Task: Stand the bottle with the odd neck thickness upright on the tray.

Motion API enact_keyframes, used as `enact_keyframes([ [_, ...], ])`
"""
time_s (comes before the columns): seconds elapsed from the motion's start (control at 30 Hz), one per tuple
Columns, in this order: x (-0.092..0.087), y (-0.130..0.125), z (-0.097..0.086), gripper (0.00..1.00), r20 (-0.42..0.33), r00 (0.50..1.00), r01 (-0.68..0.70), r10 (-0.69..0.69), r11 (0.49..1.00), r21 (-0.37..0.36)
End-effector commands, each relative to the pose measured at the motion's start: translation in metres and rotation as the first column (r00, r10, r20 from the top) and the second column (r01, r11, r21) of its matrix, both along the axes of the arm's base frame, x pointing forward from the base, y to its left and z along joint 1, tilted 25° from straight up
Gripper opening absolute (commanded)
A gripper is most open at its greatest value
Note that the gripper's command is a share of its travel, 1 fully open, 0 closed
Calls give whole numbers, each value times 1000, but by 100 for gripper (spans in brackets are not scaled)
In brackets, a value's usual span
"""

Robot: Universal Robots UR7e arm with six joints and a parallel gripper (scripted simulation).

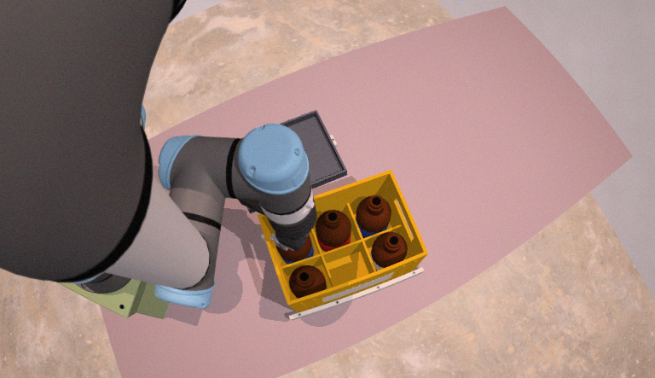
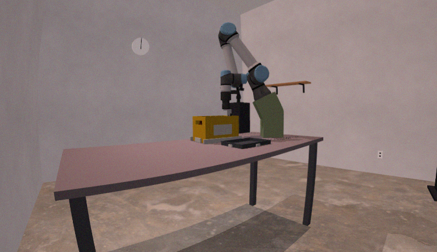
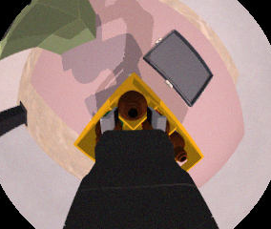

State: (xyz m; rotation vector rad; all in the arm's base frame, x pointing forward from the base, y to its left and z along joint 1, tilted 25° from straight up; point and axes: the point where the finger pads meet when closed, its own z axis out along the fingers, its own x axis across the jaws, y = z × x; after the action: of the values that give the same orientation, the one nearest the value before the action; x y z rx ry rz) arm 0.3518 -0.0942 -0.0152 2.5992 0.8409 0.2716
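A yellow crate (image 1: 344, 241) stands on the table with brown bottles upright in its cells. Bottles show at the back middle (image 1: 333, 227), back right (image 1: 373, 212), front right (image 1: 389, 248) and front left (image 1: 306, 280). A fifth bottle (image 1: 295, 252) stands in the back left cell, mostly hidden under my gripper (image 1: 289, 243). The gripper is open, just above that bottle, with nothing between the fingers. In the wrist view the bottle's mouth (image 3: 134, 111) lies right below the gripper. The dark tray (image 1: 318, 148) lies empty behind the crate. The front middle cell is empty.
The arm's green base (image 2: 269, 114) stands at the table's end near the crate (image 2: 215, 127) and tray (image 2: 245, 142). A dark box (image 2: 240, 116) stands behind the crate. The crate walls surround the bottles closely.
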Motion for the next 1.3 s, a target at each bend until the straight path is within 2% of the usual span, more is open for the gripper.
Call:
enact_keyframes([
  [0.0,-6,7,13,100,-6,1000,-2,2,1000,3],
  [0.73,-16,19,55,100,0,1000,-2,2,1000,0],
  [1.27,-19,21,63,100,0,1000,-2,2,1000,0],
])
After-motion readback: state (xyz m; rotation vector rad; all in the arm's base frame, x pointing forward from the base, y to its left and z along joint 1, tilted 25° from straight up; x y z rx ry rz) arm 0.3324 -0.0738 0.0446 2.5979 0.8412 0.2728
